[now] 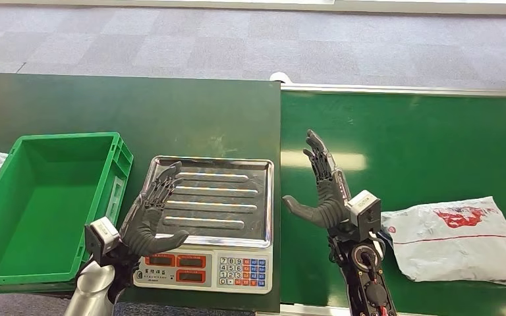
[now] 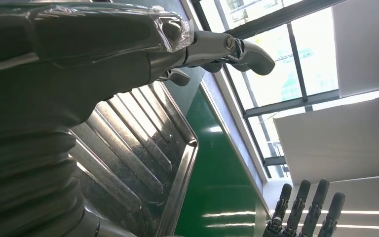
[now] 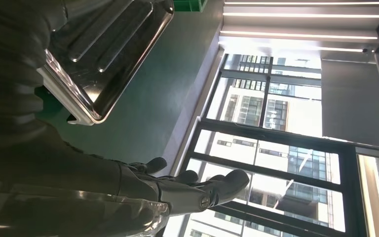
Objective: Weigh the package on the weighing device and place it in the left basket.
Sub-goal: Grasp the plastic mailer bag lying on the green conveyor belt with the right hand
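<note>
Package: white plastic mailer bag (image 1: 458, 238) with red print, lying flat on the green surface (image 1: 408, 131), to the right of the right arm, apart from it and from the scale.
Scale: weighing device (image 1: 207, 220) with ribbed steel tray (image 1: 224, 197), nothing on the tray; keypad and red displays at the near edge.
Basket: green crate (image 1: 43, 204) just left of the scale, on the darker surface (image 1: 138, 105).
Left robot hand: (image 1: 150, 214) raised over the tray's left edge, fingers spread apart, holding nothing; in the left wrist view the thumb (image 2: 237, 49) juts out above the tray (image 2: 143, 148).
Right robot hand: (image 1: 326, 191) held upright between scale and package, fingers extended and apart, nothing held.
Beyond: grey carpet floor (image 1: 237, 39).
</note>
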Available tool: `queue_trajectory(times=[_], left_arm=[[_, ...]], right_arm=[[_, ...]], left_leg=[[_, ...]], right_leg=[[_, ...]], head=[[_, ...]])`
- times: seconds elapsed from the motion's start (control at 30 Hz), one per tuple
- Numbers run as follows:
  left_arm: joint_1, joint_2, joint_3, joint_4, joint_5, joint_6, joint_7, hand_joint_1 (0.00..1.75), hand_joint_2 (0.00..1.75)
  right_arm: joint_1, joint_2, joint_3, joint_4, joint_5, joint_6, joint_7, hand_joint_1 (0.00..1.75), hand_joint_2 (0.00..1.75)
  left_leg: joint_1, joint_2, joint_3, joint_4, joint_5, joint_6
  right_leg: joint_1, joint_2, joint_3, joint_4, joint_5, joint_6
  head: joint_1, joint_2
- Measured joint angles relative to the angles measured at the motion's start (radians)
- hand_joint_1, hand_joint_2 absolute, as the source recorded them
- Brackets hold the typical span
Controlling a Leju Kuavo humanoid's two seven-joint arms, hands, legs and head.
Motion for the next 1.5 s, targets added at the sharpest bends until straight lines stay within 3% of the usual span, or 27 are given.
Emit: queue_trajectory(times=[0.17, 0.23, 0.47, 0.57, 0.63, 0.83, 0.97, 1.17, 1.5], left_arm=[[0.0, 0.0, 0.0, 0.0, 0.0, 0.0, 0.0, 0.0, 1.75], [0.001, 0.0, 0.0, -0.001, 0.0, 0.001, 0.0, 0.0, 1.75], [0.022, 0.0, 0.008, -0.028, 0.0, 0.002, 0.004, 0.0, 1.75], [0.026, -0.003, 0.013, -0.038, -0.004, -0.006, 0.019, 0.0, 1.75], [0.03, -0.004, 0.017, -0.046, -0.006, -0.009, 0.03, 0.0, 1.75], [0.039, -0.01, 0.024, -0.06, -0.008, -0.014, 0.037, 0.0, 1.75], [0.041, -0.012, 0.026, -0.06, -0.008, -0.016, 0.038, 0.0, 1.75], [0.041, -0.013, 0.029, -0.06, -0.013, -0.017, 0.038, 0.0, 1.75], [0.041, -0.013, 0.029, -0.06, -0.015, -0.017, 0.038, 0.0, 1.75]], right_arm=[[0.0, 0.0, 0.0, 0.0, 0.005, -0.008, 0.002, 0.0, 1.75], [0.0, 0.0, -0.002, 0.0, 0.036, -0.056, 0.018, 0.0, 1.75], [-0.007, -0.023, -0.101, 0.036, 0.221, -0.407, 0.117, 0.0, 1.75], [-0.006, -0.042, -0.19, 0.065, 0.375, -0.576, 0.248, 0.0, 1.75], [-0.004, -0.049, -0.256, 0.082, 0.473, -0.64, 0.34, 0.0, 1.75], [-0.001, -0.053, -0.367, 0.111, 0.573, -0.664, 0.399, 0.0, 1.75], [0.009, -0.05, -0.4, 0.113, 0.606, -0.666, 0.41, 0.0, 1.75], [0.031, -0.05, -0.429, 0.112, 0.742, -0.666, 0.505, 0.0, 1.75], [0.043, -0.053, -0.451, 0.111, 0.757, -0.665, 0.518, 0.0, 1.75]], left_leg=[[0.0, 0.0, 0.0, 0.0, 0.0, 0.0], [0.0, 0.0, 0.0, 0.0, 0.0, 0.0], [0.0, 0.0, 0.0, 0.0, 0.0, 0.0], [0.0, -0.001, 0.0, 0.0, 0.0, 0.0], [0.0, -0.002, 0.0, 0.0, 0.0, 0.0], [0.0, -0.001, 0.0, 0.0, 0.0, 0.0], [0.0, -0.001, 0.0, 0.0, 0.0, 0.0], [0.0, -0.001, 0.0, 0.0, 0.0, 0.0], [0.0, -0.001, 0.0, 0.0, 0.0, 0.0]], right_leg=[[0.0, 0.0, 0.0, 0.0, 0.0, 0.0], [0.0, 0.0, 0.0, 0.0, 0.0, 0.0], [0.0, 0.0, 0.0, 0.0, 0.0, 0.0], [0.0, -0.001, 0.0, 0.0, 0.0, 0.0], [0.0, -0.001, 0.0, 0.0, 0.0, 0.0], [0.0, 0.0, -0.001, 0.0, 0.0, 0.0], [0.0, 0.0, 0.0, 0.0, 0.0, 0.0], [0.0, 0.0, 0.0, 0.0, 0.0, 0.0], [0.0, 0.0, 0.0, 0.0, 0.0, 0.0]], head=[[0.0, 0.0], [0.0, 0.0], [0.0, 0.0], [0.0, 0.0], [0.0, 0.0], [0.0, 0.0], [0.0, 0.0], [0.0, 0.0], [0.0, 0.0]])
